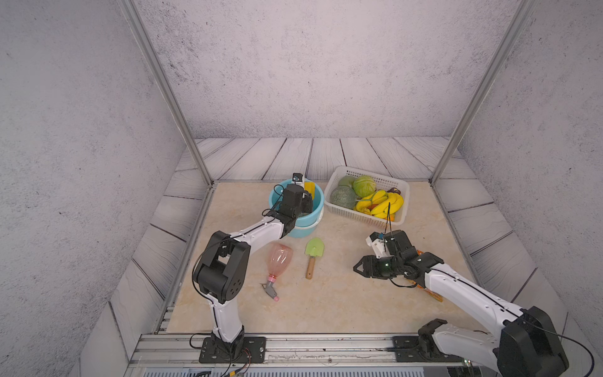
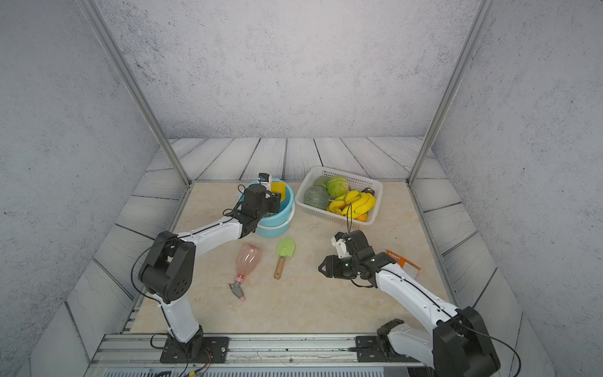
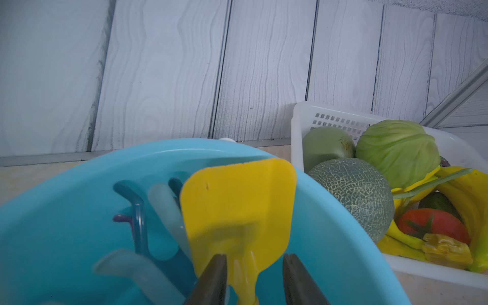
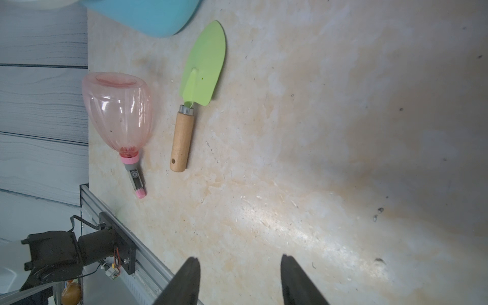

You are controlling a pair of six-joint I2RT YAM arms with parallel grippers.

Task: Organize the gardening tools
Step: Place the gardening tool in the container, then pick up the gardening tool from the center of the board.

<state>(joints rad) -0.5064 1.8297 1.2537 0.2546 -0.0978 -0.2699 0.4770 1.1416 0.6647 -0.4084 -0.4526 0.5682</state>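
Note:
My left gripper (image 3: 254, 257) reaches into the light-blue bucket (image 3: 66, 190), open. The neck of a yellow trowel (image 3: 237, 206) stands between its fingers, with a gap on one side. The trowel leans blade-up against the bucket wall, beside a blue fork (image 3: 137, 211) and pale tool parts. In both top views the bucket (image 1: 318, 202) (image 2: 288, 199) holds the yellow blade (image 1: 309, 188). A green trowel (image 1: 314, 251) (image 4: 206, 66) with a wooden handle and a pink spray bottle (image 1: 279, 259) (image 4: 118, 111) lie on the table in front of the bucket. My right gripper (image 1: 359, 269) (image 4: 239, 260) hovers open and empty to their right.
A white basket (image 1: 346, 171) of fruit and vegetables stands right of the bucket at the back. An orange packet (image 2: 404, 261) lies partly under my right arm. Metal frame posts rise at the back corners and a rail (image 1: 293, 346) runs along the front edge.

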